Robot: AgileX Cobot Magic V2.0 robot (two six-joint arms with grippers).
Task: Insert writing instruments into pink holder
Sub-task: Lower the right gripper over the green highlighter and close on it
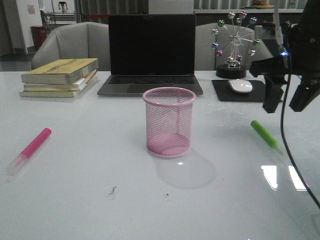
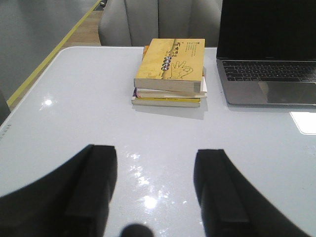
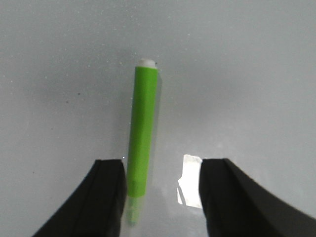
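The pink holder [image 1: 169,121] stands upright at the table's middle, with nothing visible inside through the mesh. The hot pink marker [image 1: 29,150] lies flat at the left. At the right, the green marker [image 1: 264,133] also lies flat. My right gripper [image 1: 286,104] hovers open above and slightly to the right of it. In the right wrist view the green marker [image 3: 142,136] lies between the open fingers, close to one finger [image 3: 109,187], its clear cap toward the wrist. My left gripper [image 2: 155,192] is open over bare table and holds nothing; it is out of the front view.
A stack of books [image 1: 59,76] sits at the back left, also seen as books [image 2: 170,71] in the left wrist view. A laptop [image 1: 151,52] stands behind the holder. A white mouse on a black pad [image 1: 241,86] and a ball ornament [image 1: 233,46] are at the back right.
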